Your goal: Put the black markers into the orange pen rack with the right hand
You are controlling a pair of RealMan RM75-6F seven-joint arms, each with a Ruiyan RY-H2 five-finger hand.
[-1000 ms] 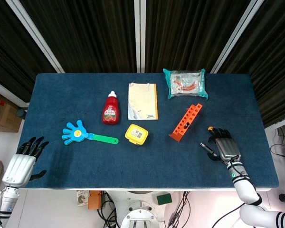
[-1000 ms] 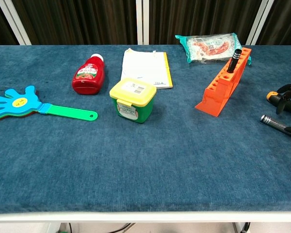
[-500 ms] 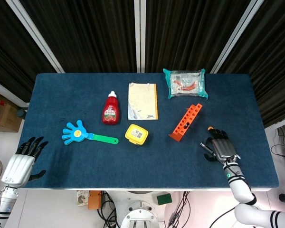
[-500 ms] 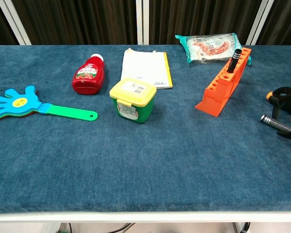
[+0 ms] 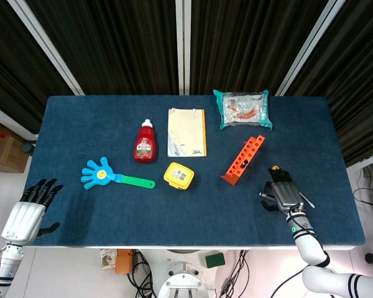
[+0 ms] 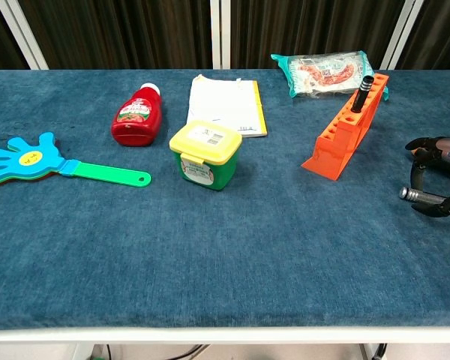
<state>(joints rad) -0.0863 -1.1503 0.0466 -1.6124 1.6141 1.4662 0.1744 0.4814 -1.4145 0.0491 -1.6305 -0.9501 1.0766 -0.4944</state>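
While labels on the ketchup bottle [image 6: 137, 115] and yellow-lidded tub [image 6: 205, 154] are too small to read, two black markers show: one [image 6: 362, 91] standing in the orange pen rack [image 6: 343, 133], one [image 6: 418, 196] gripped by the right hand [image 5: 285, 194] near the table's right edge. Left hand [image 5: 31, 209] hangs spread, empty.

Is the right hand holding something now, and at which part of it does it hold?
The right hand has its fingers curled around a black marker, along its body; one end pokes out to the left. Whether it is lifted cannot be told. The left hand holds nothing.

two black markers [image 6: 365, 89], one orange rack [image 6: 343, 129]
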